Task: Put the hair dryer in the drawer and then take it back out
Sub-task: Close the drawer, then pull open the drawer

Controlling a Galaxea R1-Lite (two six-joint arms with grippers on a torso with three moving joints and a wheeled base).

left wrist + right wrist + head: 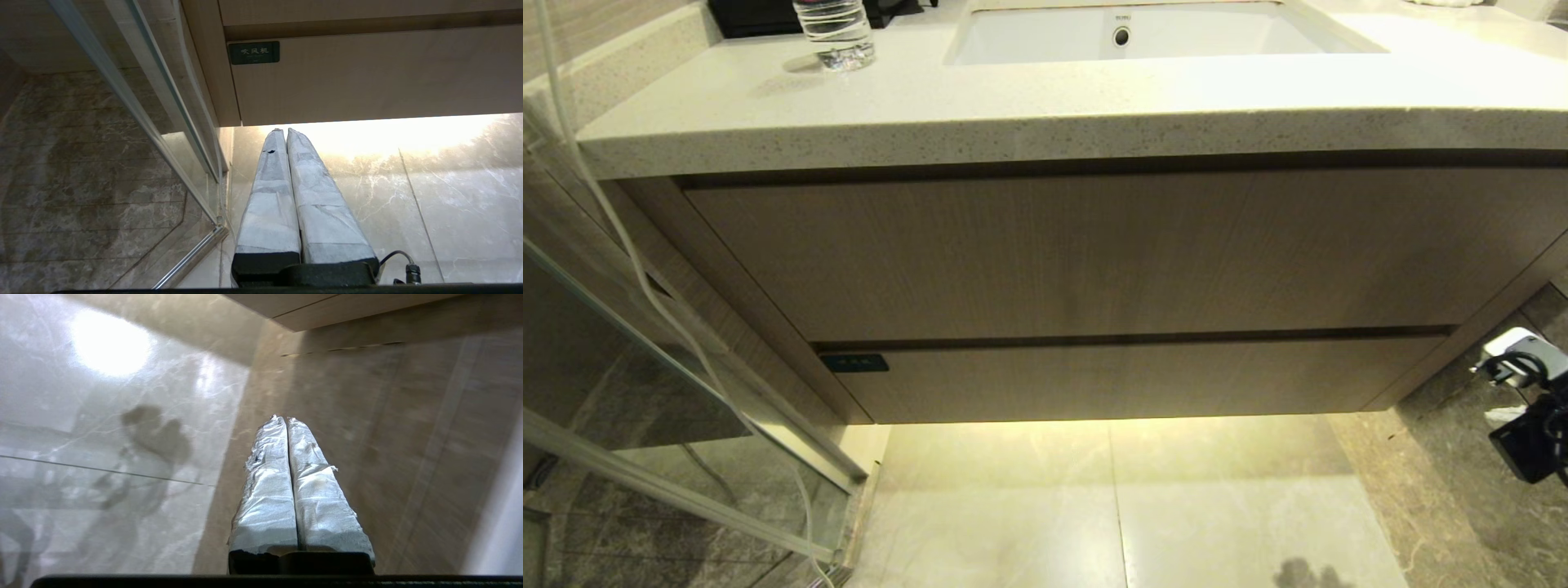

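The shallow wide drawer (1127,380) with its light wood-grain front is pushed fully in, at the bottom of the cabinet, directly under the taller wood-grain panel (1078,253); its small dark rectangular label (854,363) sits at the drawer's left end. The hair dryer shows in no view. The left gripper (282,132) hangs below the drawer's label end, tape-wrapped fingers pressed together, empty. The right gripper (284,419), clenched on nothing, is low beyond the drawer's right end, over the marble floor (1111,506).
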